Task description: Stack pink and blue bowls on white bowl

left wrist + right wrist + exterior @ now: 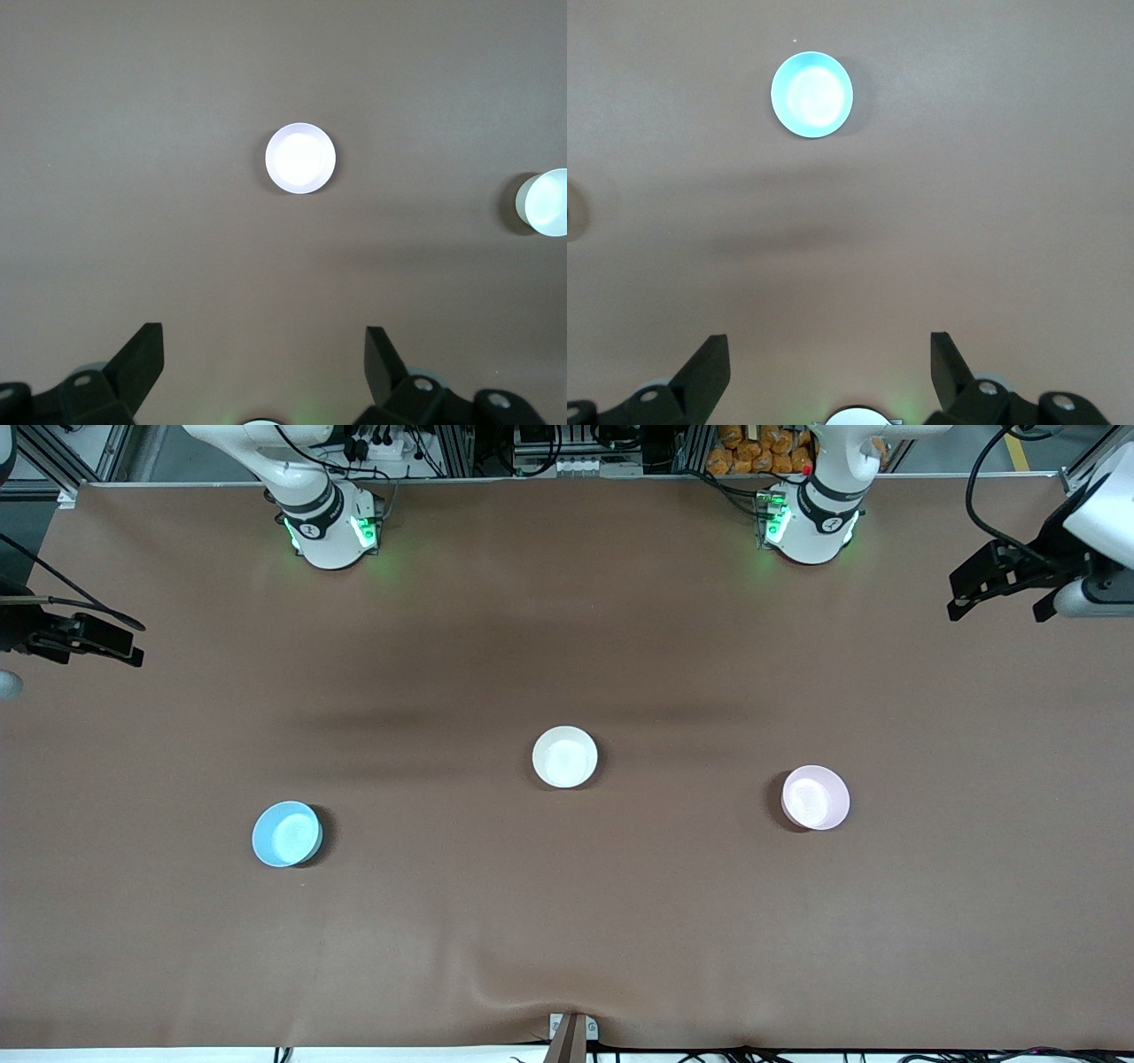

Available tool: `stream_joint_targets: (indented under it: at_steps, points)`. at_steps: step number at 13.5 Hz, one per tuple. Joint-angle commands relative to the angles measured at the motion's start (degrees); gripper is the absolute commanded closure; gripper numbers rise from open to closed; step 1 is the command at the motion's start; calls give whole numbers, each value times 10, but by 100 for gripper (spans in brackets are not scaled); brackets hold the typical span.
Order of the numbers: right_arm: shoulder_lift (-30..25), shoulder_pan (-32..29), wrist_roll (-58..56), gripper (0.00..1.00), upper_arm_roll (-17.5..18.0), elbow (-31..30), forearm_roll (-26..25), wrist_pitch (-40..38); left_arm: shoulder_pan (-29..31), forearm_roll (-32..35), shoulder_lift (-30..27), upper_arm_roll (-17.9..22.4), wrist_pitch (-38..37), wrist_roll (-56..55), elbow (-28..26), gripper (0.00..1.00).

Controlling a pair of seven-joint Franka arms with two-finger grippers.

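The white bowl [564, 756] sits near the table's middle. The pink bowl [815, 797] lies toward the left arm's end, a little nearer the front camera, and shows in the left wrist view [300, 158] with the white bowl [545, 202] at that picture's edge. The blue bowl [286, 833] lies toward the right arm's end and shows in the right wrist view [812, 94]. My left gripper [997, 607] [263, 341] hangs open and empty high over the left arm's end of the table. My right gripper [128, 651] [830, 345] hangs open and empty over the right arm's end.
A brown cloth [567, 921] covers the whole table, with a small wrinkle at its front edge by a clamp [571, 1032]. Both arm bases [328, 531] [811, 522] stand along the edge farthest from the front camera. All three bowls stand apart, open side up.
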Motion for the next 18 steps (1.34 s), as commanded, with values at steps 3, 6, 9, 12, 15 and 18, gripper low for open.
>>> stream_joint_targets:
  at_steps: [3, 6, 9, 12, 15, 18]
  points:
    - [-5, 5, 9, 0, -4, -9, 7, 3, 16, 8, 3, 5, -10, -8, 13, 0]
    - [-5, 5, 9, 0, -4, -10, 7, 3, 23, 8, 13, 4, -10, 2, 12, 0]
    - [-5, 5, 9, 0, -4, -11, 7, 3, 25, 4, 19, 4, -9, 2, 12, 0]
    - [-5, 5, 9, 0, -4, -16, 7, 5, 24, 4, 23, 4, -11, 1, 5, 0]
    - [-5, 5, 9, 0, -4, -17, 7, 7, 25, 5, 25, 5, -11, -1, -2, 0]
    - [-5, 5, 9, 0, -4, -20, 7, 7, 39, 7, 30, 5, -8, -3, -19, 0]
